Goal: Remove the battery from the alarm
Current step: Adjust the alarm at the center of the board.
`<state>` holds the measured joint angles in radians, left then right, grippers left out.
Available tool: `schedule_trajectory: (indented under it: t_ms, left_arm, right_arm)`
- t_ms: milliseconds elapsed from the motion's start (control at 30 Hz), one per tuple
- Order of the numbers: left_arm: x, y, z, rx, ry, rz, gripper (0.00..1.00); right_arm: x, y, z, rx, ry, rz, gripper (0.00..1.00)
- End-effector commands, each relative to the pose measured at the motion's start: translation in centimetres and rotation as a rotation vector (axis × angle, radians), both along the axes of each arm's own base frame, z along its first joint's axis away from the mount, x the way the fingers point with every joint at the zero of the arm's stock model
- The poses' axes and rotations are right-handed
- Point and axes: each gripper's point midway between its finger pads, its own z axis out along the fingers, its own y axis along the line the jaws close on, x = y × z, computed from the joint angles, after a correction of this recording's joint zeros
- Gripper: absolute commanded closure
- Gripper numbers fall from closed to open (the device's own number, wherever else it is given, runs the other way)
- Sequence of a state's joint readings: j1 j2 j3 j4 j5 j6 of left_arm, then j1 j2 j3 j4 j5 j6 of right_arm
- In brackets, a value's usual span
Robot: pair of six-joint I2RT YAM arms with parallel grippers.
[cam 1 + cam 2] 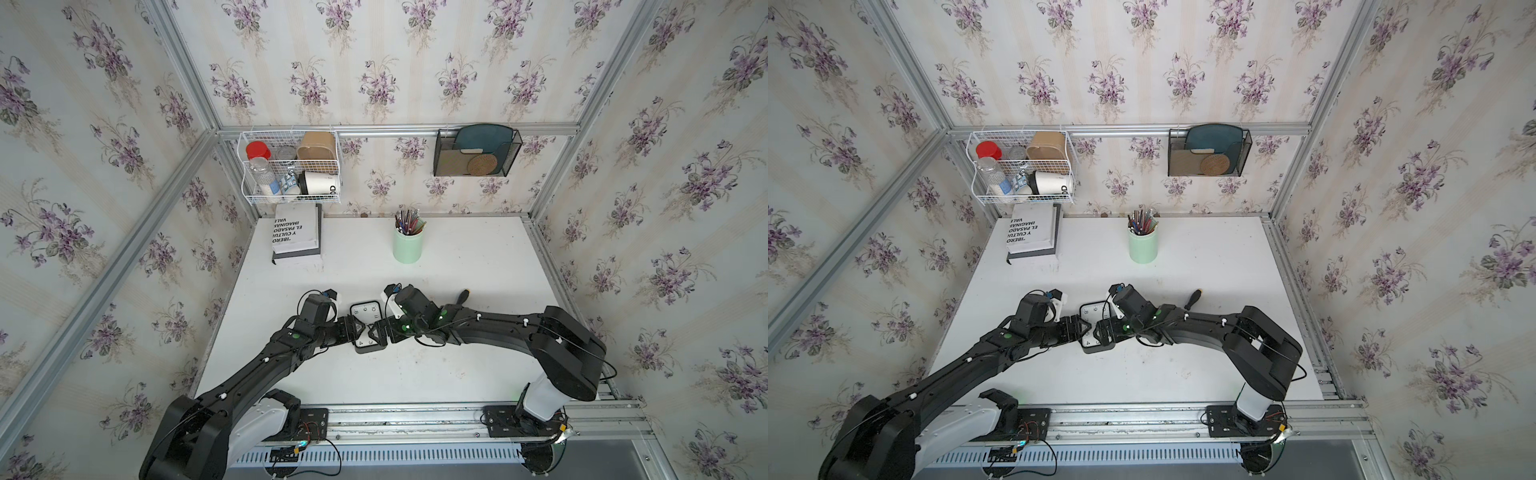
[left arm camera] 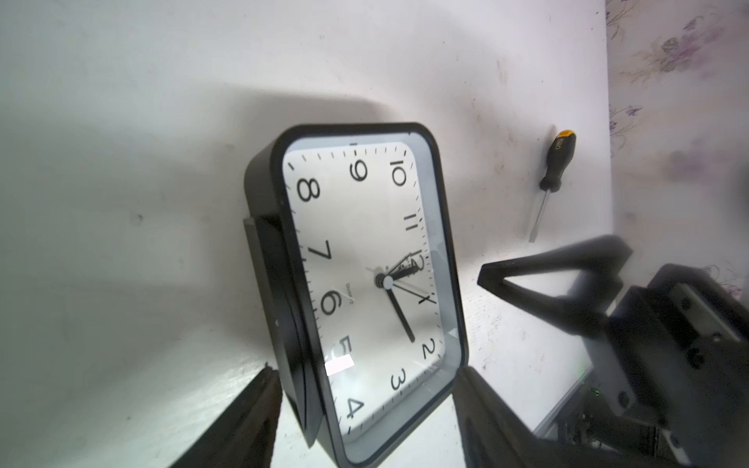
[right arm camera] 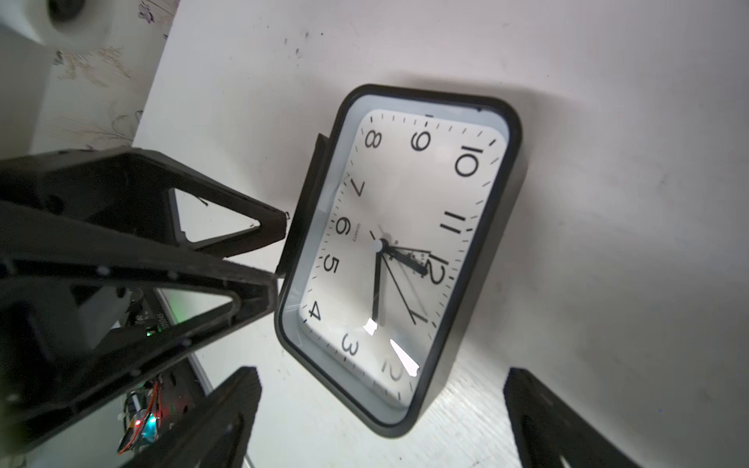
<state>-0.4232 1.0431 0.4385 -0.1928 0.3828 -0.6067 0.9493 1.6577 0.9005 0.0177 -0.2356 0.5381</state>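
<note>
- Midway along the white bench point(image 1: 457, 249), the palm-sized black plastic alarm with the white dial point(image 1: 365, 311) lies face up. Its long sides run near to far, and it sits squarely between your two arms so that either can reach it.
- It does not seem to lie flat. The wrist views show a raised block on its back, so the shell appears propped and slightly tilted, with its long edges exposed for fingers.
- Your left end effector point(image 3: 279, 255) is at the alarm's left long edge with its black fingers partly open and the tips right against the bezel. I cannot tell whether they touch it, and it carries nothing.
- Your right end effector point(image 3: 383, 372) mirrors it from the right side, jaws wide and empty, just beside the alarm's right edge.
- The battery is not visible. I judge it sits in the back of the alarm, turned down toward the bench. That would explain the approach from opposite sides, since the alarm probably has to be turned over first.
- The black-handled, orange-capped screwdriver point(image 2: 555, 162) lies on the bench to the far right of the alarm, well apart from it. No end effector is on it, and it is likely kept within reach for the cover.
- Watch the glossy, rounded shell, which may pivot on that back block when you squeeze it.
</note>
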Motion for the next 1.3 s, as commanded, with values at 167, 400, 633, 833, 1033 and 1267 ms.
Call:
schedule_trajectory:
  t_ms: [167,400,633,833,1033,1267]
  left_arm:
    - [-2.4,-1.0,-0.1,0.020,0.034,-0.009,0.28]
    - [-3.0,-1.6,-1.6,0.031,0.059,-0.005,0.31]
    - [-2.3,-2.9,-2.4,-0.019,0.036,-0.004,0.36]
    - [-1.7,-3.1,-2.8,-0.021,0.023,0.006,0.48]
    - [-1.0,-3.9,-2.4,-0.068,-0.010,0.006,0.57]
    - [-0.7,-4.6,-1.1,-0.097,-0.035,-0.009,0.64]
  right_arm:
    - [0.1,0.5,0.1,0.180,0.061,0.012,0.06]
    - [0.1,0.8,-1.3,0.202,0.100,0.006,0.08]
    - [-0.5,1.0,-2.6,0.227,0.148,0.013,0.14]
    - [-1.0,0.8,-2.3,0.275,0.167,0.000,0.20]
    - [-0.7,0.8,-2.0,0.308,0.167,-0.020,0.23]
    - [0.2,0.4,-0.5,0.339,0.140,-0.070,0.25]
